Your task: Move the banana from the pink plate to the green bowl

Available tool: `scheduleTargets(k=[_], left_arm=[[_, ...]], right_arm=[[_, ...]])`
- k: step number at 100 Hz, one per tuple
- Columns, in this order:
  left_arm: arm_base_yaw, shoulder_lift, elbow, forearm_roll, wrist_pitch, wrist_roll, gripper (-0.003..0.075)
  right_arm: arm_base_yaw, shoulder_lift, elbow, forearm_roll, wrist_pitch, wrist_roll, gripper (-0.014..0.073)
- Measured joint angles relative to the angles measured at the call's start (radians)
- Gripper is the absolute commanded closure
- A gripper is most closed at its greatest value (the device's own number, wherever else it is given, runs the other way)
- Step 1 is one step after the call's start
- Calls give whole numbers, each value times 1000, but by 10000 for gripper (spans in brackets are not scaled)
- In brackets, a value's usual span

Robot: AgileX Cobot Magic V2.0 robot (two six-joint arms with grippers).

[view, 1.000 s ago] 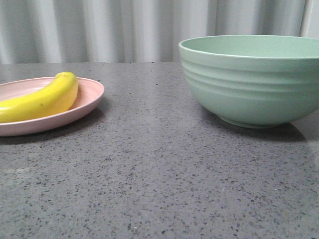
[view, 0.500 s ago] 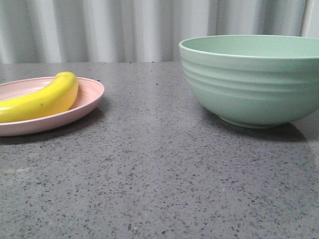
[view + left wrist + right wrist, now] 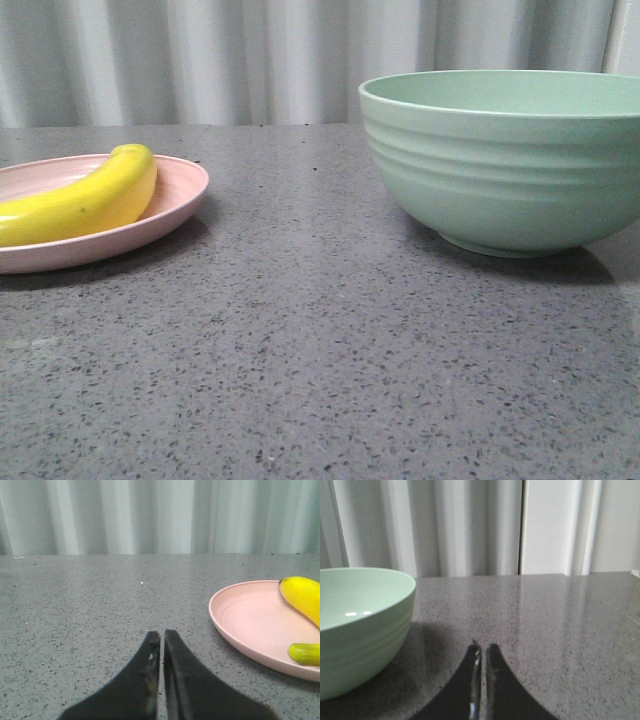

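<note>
The banana [image 3: 85, 200] lies on the pink plate [image 3: 175, 205], well apart from the green bowl [image 3: 505, 160]; left gripper [image 3: 161, 636] and right gripper [image 3: 483, 648] pressed together above the desk [image 3: 320, 350].

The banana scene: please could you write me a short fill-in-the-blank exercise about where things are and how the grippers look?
1. The banana lies on the pink ____.
2. In the front view, the green bowl stands to the ____ of the banana.
3. The left gripper has its jaws ____.
4. The right gripper holds ____.

Missing words: plate; right; shut; nothing
</note>
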State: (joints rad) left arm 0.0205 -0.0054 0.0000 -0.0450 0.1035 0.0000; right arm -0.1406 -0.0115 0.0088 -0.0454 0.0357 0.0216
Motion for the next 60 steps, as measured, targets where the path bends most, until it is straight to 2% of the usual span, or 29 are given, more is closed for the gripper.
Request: scheduleTargets(k=[27, 60], left_arm=[[0, 14, -92, -4, 94, 0, 739], [0, 173, -225, -14, 128, 0, 739]], right_arm=[[0, 27, -126, 45, 179, 0, 666], [0, 256, -319, 119, 465, 0, 665]])
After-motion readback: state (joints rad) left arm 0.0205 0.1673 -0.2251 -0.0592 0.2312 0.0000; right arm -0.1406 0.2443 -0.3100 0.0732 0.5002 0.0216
